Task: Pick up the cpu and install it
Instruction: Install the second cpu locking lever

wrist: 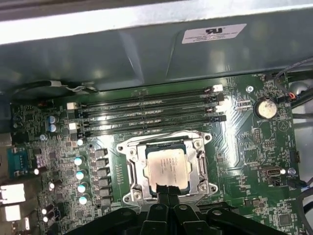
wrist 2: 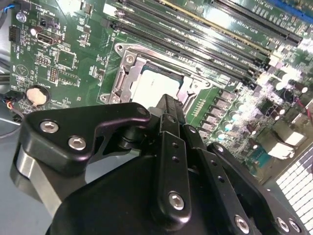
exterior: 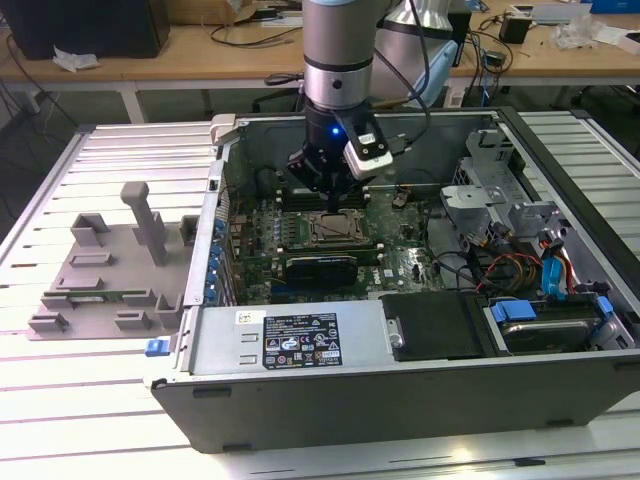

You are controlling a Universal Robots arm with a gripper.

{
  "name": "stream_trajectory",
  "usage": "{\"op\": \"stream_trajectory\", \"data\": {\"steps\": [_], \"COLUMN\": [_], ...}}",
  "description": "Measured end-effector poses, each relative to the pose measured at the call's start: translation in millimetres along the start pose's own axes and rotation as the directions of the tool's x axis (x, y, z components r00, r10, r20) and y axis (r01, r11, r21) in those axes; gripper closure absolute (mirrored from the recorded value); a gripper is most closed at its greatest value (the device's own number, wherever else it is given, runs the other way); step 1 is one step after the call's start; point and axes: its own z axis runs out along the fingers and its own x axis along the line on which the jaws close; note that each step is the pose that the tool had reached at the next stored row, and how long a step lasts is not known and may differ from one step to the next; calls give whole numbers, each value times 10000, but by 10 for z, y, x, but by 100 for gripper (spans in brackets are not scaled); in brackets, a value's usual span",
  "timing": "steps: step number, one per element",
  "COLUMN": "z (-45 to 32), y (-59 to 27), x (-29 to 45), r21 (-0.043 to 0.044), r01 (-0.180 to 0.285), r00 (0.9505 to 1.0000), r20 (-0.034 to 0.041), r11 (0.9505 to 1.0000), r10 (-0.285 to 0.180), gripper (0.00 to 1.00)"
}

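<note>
Pincer hovers over one cpu seated in socket.

The cpu sits in the socket beside the memory slots.

Silver-grey arm with a blue light, black cables, and a black screw-studded gripper.
</note>
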Motion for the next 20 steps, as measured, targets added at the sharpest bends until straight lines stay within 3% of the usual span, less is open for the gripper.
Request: {"op": "stream_trajectory", "data": {"steps": [5,12,20], "z": [0,-1,13], "y": [-60,-153,-254], "x": [-7,-18,-30], "r21": [-3,-4,-11], "r01": [484,793,1321], "r00": [9988,9968,9912], "r20": [-6,-10,-14], "r11": [9988,9968,9912], "r10": [-484,-793,-1321], "gripper": [89,89,89]}}
